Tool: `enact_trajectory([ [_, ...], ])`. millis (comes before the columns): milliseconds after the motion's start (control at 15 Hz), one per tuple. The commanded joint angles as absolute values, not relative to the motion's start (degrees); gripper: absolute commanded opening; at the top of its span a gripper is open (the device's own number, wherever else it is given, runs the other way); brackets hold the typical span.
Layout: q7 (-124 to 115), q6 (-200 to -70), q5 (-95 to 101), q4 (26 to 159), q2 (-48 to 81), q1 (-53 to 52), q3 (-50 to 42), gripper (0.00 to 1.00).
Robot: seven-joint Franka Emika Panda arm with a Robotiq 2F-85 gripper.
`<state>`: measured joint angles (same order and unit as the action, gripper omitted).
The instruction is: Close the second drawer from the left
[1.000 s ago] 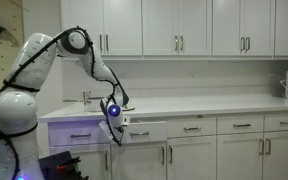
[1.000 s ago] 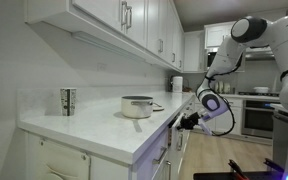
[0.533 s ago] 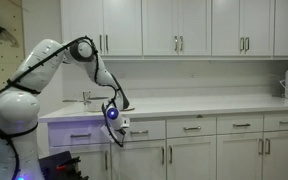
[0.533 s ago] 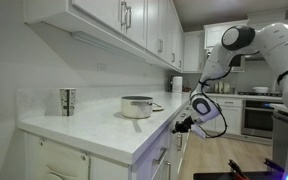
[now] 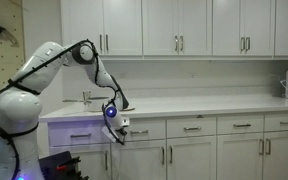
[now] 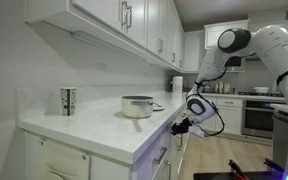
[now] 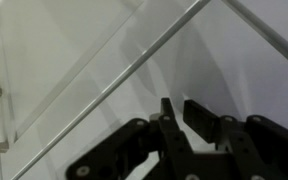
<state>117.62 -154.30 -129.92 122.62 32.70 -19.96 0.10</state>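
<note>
Second drawer from the left [image 5: 149, 130]: white front in the row under the countertop [image 5: 204, 105], apparently flush with neighbouring fronts. End effector [image 5: 121, 124]: at the drawer's left end, fingers [image 7: 198, 112] slightly parted and opening, gripping nothing. Silver bar handle [image 7: 134, 68] off to the side.

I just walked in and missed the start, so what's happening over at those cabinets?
A white robot arm is working just below the countertop. Its pincer sits low against the left end of the second drawer from the left, the shallow white one with a silver bar handle. That drawer front looks about flush with its neighbours, so it appears shut or nearly so. The pincer itself is slightly open.
</note>
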Motion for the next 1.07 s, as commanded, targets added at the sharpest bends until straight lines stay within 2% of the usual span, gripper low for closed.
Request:
enact_trajectory([
  [0, 109.2, -162.7, -120.0, 120.5, 31.3, -21.5, 0.6, 0.55],
  [333, 86.5, -176.0, -92.1, 137.1, 21.4, -19.7, 2.0, 0.95],
  [400, 82.2, -177.6, -86.9, 140.3, 20.3, -19.5, 1.9, 0.99],
  [467, 78.5, -178.0, -81.7, 143.9, 19.1, -18.7, 1.6, 1.0],
  [733, 62.8, -176.1, -60.8, 158.0, 13.2, -24.9, -11.9, 1.0],
  [800, 68.3, -176.6, -67.0, 151.2, 18.7, -22.2, -7.3, 1.0],
  [1000, 65.1, -176.5, -62.0, 156.6, 15.8, -23.2, -11.3, 1.0],
])
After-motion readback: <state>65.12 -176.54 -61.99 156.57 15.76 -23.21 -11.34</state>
